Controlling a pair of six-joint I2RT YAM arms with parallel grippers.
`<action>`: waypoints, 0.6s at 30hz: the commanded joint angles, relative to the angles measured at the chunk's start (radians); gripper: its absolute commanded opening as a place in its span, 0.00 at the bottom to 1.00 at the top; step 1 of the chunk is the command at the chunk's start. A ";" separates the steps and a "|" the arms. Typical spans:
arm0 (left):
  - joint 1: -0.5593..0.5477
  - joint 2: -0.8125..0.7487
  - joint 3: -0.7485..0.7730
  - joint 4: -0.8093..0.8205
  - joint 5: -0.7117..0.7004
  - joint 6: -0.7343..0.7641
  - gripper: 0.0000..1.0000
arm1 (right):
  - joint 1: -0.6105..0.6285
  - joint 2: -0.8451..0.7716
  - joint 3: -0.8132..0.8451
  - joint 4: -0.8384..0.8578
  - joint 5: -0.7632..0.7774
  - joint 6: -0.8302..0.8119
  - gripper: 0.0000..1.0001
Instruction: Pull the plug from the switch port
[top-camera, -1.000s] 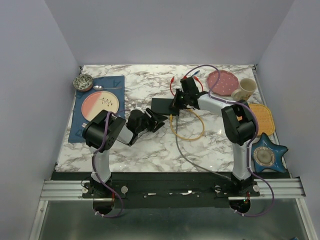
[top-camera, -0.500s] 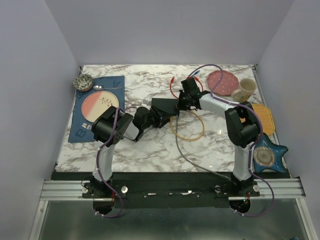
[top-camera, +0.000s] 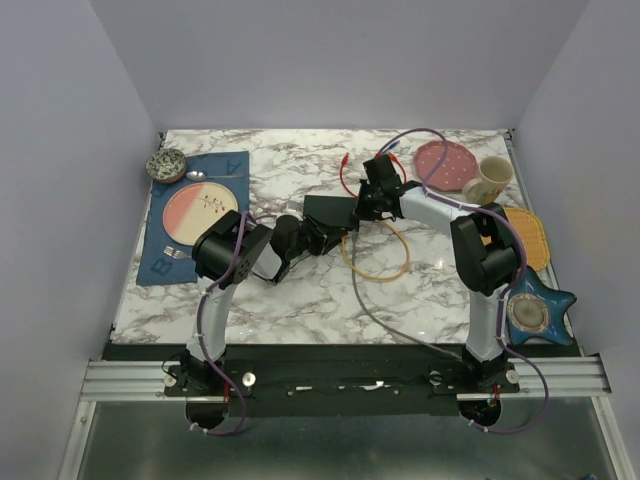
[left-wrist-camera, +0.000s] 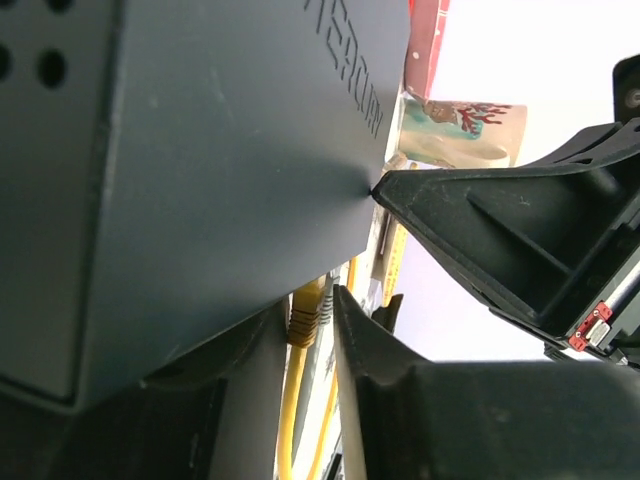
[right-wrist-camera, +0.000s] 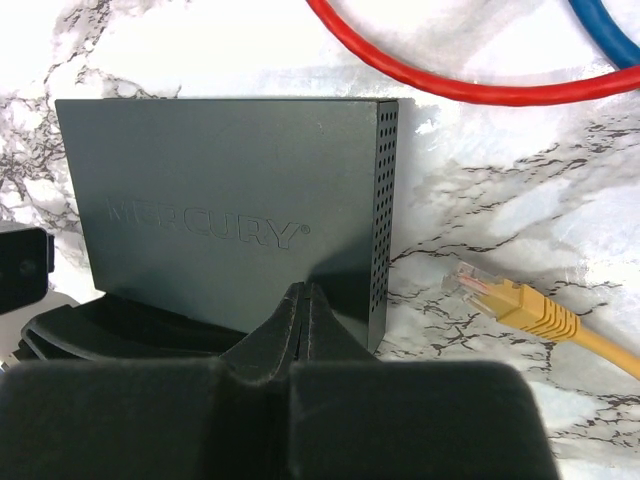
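Rigid, probably light switch (right-wrist-camera: 220, 210) under closed, empty right claw (right-wrist-camera: 305, 292); left claw (left-wrist-camera: 310, 322) straddles seated yellow plug (left-wrist-camera: 306, 308), grip unclear; best held by plug body, not cable (left-wrist-camera: 289, 425)

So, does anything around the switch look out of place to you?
Yes: a yellow plug lies loose on the marble table beside the switch, seated in no port. Nothing looks spilled or damaged.
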 joint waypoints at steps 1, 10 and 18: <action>-0.007 0.057 -0.002 -0.002 -0.010 -0.016 0.31 | -0.005 0.040 -0.039 -0.091 0.008 -0.012 0.01; 0.002 0.062 -0.045 0.099 0.003 -0.053 0.11 | -0.004 0.031 -0.083 -0.062 -0.031 0.005 0.01; 0.039 0.022 -0.197 0.211 0.029 -0.068 0.03 | 0.039 -0.019 -0.137 -0.029 -0.075 0.030 0.01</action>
